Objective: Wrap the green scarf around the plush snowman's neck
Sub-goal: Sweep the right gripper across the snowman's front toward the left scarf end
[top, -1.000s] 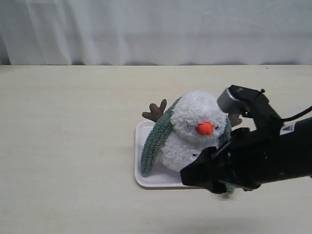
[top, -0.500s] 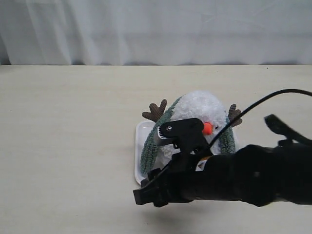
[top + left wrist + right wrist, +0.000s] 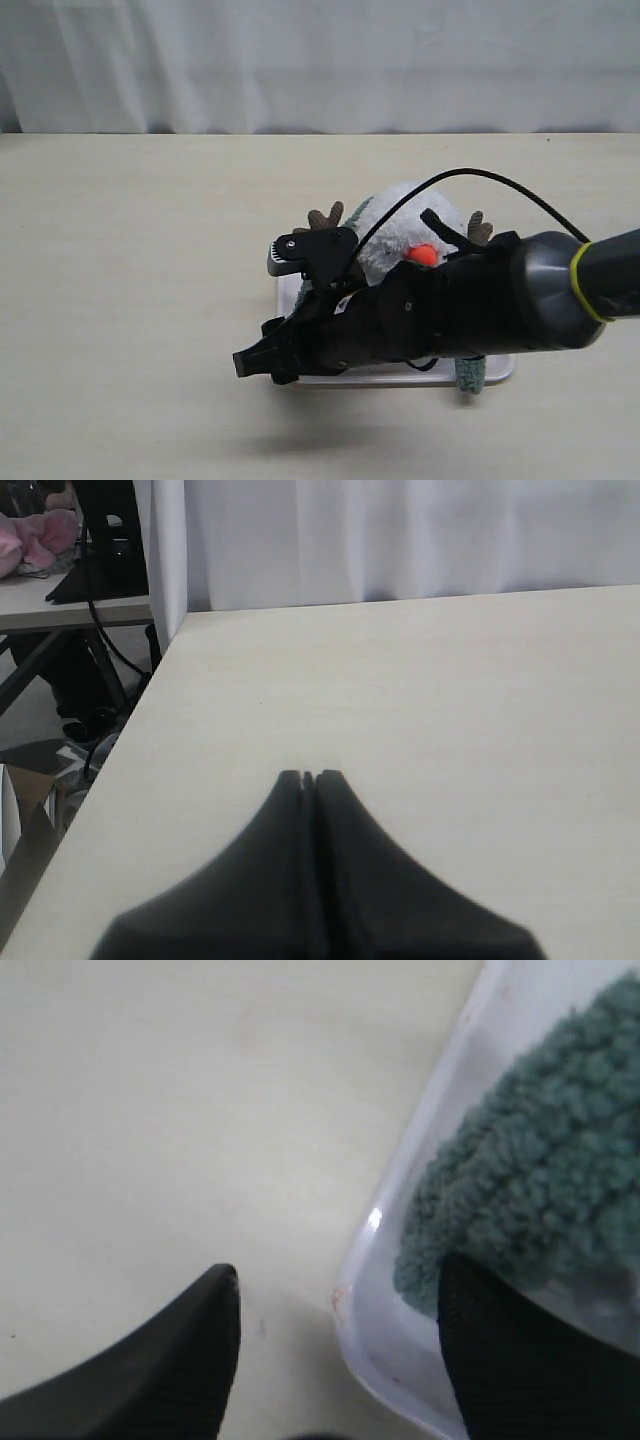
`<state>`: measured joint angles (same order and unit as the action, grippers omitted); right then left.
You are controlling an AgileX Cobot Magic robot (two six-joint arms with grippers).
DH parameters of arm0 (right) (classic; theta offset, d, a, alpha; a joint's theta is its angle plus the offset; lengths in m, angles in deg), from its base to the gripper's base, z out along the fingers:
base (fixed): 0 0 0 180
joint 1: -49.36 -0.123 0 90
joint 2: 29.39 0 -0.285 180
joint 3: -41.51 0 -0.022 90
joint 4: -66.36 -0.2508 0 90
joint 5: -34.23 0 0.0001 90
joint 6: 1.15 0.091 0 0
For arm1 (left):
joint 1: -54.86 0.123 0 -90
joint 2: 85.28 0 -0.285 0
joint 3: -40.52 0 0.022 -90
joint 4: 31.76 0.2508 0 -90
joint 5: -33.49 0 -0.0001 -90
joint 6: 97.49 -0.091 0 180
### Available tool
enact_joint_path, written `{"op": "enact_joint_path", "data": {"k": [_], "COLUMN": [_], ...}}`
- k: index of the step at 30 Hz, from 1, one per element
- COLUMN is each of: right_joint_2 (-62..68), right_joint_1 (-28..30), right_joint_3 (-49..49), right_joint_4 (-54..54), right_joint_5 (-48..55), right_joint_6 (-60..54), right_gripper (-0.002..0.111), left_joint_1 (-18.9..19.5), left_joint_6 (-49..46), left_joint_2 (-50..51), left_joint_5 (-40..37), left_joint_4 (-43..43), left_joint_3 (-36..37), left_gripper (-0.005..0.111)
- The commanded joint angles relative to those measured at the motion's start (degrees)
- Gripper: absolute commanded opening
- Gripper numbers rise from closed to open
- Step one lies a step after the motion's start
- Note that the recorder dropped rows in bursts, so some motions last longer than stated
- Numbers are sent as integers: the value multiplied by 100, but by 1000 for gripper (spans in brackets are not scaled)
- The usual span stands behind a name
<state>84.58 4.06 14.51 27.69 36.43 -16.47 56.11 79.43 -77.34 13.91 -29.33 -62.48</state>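
The plush snowman (image 3: 405, 218) sits on a white tray (image 3: 498, 370). Only its fluffy head top, orange nose (image 3: 421, 254) and brown twig arms show above my right arm; the neck is hidden. The green scarf (image 3: 357, 215) lies over its left shoulder, and one end (image 3: 470, 376) hangs past the tray's front right. My right gripper (image 3: 258, 365) reaches across to the tray's front left corner. It stands open (image 3: 340, 1282), one finger over the table, the other over the scarf end (image 3: 525, 1185) in the tray (image 3: 395, 1210). My left gripper (image 3: 308, 777) is shut on nothing above bare table.
A white curtain (image 3: 320, 60) hangs behind the table. A black cable (image 3: 480, 178) arcs over my right arm. In the left wrist view the table's side edge (image 3: 150, 680) is close, with a dark stand and a pink plush (image 3: 40, 530) beyond it.
My right arm has swept leftward across the front of the snowman, from the tray's right side to its front left corner. Its jaws have stayed open. The snowman and scarf have not moved.
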Motion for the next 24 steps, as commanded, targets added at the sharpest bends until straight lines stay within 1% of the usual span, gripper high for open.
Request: {"op": "enact_joint_path", "data": {"k": [1, 4, 15, 17, 24], "right_joint_2": [13, 25, 70, 104, 169], "right_joint_1": [209, 251, 251, 251, 251], "right_joint_3": [36, 13, -29, -85, -288], "right_joint_4": [52, 52, 52, 52, 52], "right_joint_5": [374, 417, 646, 518, -398], "right_joint_6": [15, 208, 377, 416, 564], "right_gripper": [56, 56, 56, 56, 56], "left_joint_1": [5, 5, 5, 5, 5], "left_joint_6": [10, 10, 10, 10, 10], "left_joint_2": [-16, -16, -16, -16, -16], "left_joint_5": [64, 64, 64, 64, 64], "left_joint_4": [-4, -4, -4, -4, -4], "left_joint_3": [21, 21, 21, 21, 21], "left_gripper": [0, 0, 0, 0, 0]}}
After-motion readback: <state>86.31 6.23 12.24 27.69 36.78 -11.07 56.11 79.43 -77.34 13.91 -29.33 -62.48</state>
